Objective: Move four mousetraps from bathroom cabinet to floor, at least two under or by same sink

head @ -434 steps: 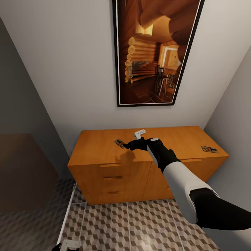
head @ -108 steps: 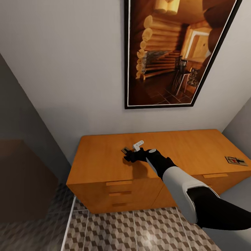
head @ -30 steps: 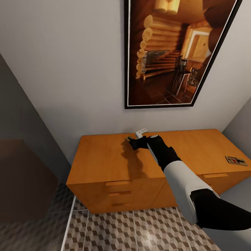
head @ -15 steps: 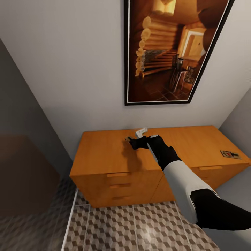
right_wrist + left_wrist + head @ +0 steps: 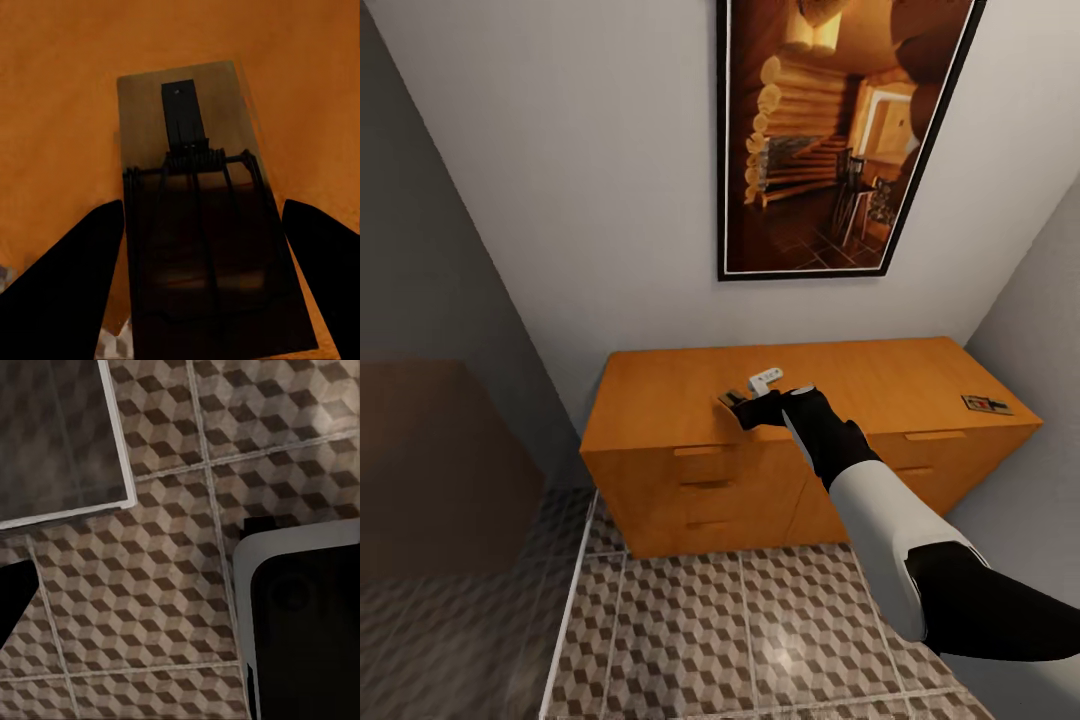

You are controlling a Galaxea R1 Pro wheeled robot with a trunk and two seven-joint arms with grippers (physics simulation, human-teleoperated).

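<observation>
Right wrist view puts a trap [image 5: 202, 217] between your right gripper's [image 5: 206, 255] fingers, apparently clamped, above the cabinet [image 5: 660, 400]. Another trap [image 5: 986, 404] lies well right of it; none show on the floor [image 5: 740, 640].

Cabinet ahead of me against the back wall, floor between us.

My right gripper [image 5: 745, 408] sits over the cabinet [image 5: 660, 400] top left of centre, a mousetrap [image 5: 202, 210] between its fingers; a second mousetrap [image 5: 986, 404] lies near the top's right end. A framed picture [image 5: 830, 130] hangs above; the bathroom floor [image 5: 740, 630] spreads in front.
</observation>
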